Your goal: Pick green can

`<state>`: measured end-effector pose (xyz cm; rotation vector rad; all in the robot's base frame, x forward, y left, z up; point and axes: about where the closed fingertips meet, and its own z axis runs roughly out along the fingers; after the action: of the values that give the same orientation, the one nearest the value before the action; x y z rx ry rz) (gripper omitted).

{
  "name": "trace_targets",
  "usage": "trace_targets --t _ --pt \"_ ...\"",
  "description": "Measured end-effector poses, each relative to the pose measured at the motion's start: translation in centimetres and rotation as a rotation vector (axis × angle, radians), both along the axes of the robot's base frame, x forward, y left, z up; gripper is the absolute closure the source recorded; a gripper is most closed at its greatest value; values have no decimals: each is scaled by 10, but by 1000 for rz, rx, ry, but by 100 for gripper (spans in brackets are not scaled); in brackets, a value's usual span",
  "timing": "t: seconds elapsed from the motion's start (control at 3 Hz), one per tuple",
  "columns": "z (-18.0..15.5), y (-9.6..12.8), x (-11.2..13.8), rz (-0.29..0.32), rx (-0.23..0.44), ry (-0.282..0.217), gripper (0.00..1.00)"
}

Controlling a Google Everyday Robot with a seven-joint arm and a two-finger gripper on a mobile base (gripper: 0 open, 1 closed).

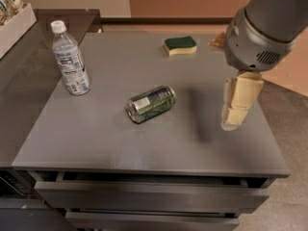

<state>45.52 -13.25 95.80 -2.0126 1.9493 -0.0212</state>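
The green can (151,103) lies on its side near the middle of the grey table top (110,143), its silver end facing the front left. My gripper (232,121) hangs from the big grey arm at the right, above the table's right part. It is to the right of the can, apart from it, and holds nothing that I can see. Its shadow falls on the table between it and the can.
A clear water bottle (70,59) with a white cap stands at the back left. A green-topped yellow sponge (180,45) lies at the back. A white box (14,20) sits on the darker counter at far left. Drawers (144,196) run below the front edge.
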Motion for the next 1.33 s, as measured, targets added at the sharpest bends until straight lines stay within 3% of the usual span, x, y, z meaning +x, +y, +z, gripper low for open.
trace_targets --t 0.67,1.33 --pt "-18 66 18 200 -7 -13 0" --pt "-50 116 33 337 -22 30 0"
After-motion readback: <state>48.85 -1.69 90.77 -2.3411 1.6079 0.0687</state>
